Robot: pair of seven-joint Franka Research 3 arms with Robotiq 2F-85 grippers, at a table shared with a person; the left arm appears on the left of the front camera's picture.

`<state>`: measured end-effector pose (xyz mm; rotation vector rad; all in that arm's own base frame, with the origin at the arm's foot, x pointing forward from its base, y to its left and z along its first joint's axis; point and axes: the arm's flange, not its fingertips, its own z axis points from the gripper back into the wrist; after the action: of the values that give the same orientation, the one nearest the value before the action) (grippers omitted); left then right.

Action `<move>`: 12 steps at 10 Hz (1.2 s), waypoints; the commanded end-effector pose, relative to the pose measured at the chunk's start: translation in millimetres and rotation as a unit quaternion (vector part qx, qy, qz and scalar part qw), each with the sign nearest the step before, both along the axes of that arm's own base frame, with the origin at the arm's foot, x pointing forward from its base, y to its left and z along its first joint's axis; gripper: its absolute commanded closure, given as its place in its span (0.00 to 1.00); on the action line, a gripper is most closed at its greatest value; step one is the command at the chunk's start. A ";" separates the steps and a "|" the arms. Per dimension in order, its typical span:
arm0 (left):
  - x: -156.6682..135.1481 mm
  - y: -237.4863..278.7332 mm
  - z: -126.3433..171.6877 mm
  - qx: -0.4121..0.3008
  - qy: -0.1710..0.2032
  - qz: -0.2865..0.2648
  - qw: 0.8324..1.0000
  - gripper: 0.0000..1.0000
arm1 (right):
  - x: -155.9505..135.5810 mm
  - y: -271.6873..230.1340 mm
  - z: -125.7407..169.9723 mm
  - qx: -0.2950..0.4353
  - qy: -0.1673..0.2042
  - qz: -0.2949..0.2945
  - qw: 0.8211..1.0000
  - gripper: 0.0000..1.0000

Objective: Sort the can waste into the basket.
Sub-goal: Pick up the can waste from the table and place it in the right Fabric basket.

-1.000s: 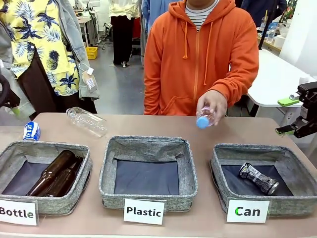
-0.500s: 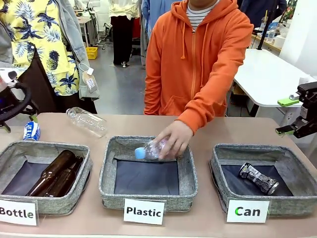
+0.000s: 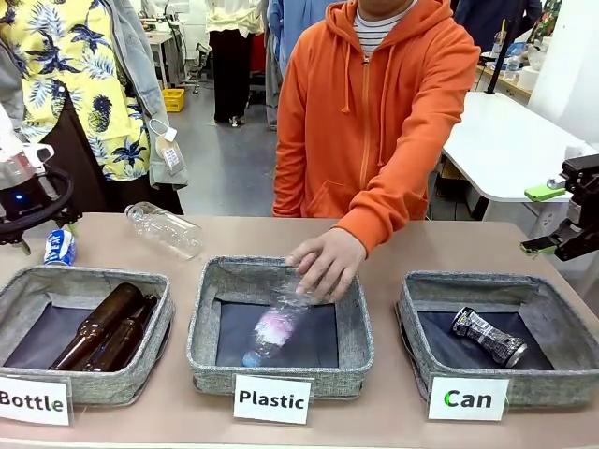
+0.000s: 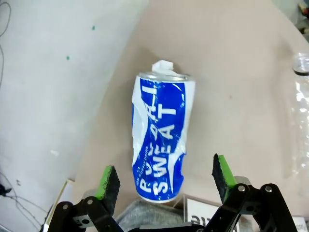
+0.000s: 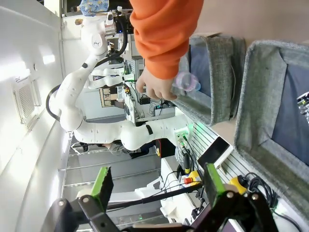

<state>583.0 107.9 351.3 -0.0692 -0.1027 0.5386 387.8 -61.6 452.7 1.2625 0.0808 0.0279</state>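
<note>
Left tool, spread, brackets the blue and white can far left on the surface, aligned to pinch its crushed sides; right tool spread, idle.

Crushed dark silvery can, black-and-white print, is lying on its side, diagonal, on the dark lining of the basket at lower right of the front view. That basket is sitting low and square, grey woven fabric, with a white card reading "Can" standing at its front wall. Dented blue and white can is sitting at the far left edge on the table, outside the basket. In the left wrist view this blue and white can is showing mid-frame, white lettering on blue.
</note>
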 end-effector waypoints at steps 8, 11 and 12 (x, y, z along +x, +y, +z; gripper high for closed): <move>42.0 -8.8 -71.0 0.039 0.015 -0.032 0.999 0.00 | -2.0 -2.8 2.0 -0.001 -0.009 0.009 1.000 0.00; 54.4 -19.1 -97.1 0.034 0.064 -0.040 0.997 0.00 | -2.0 -2.8 2.0 -0.001 -0.009 0.009 1.000 0.00; 54.4 -19.7 -97.7 0.036 0.067 -0.037 0.996 0.00 | -2.0 -2.8 2.0 -0.001 -0.009 0.009 1.000 0.00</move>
<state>633.5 89.1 282.6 0.0117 -0.0295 0.4577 387.7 -61.8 452.7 1.2627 0.0808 0.0279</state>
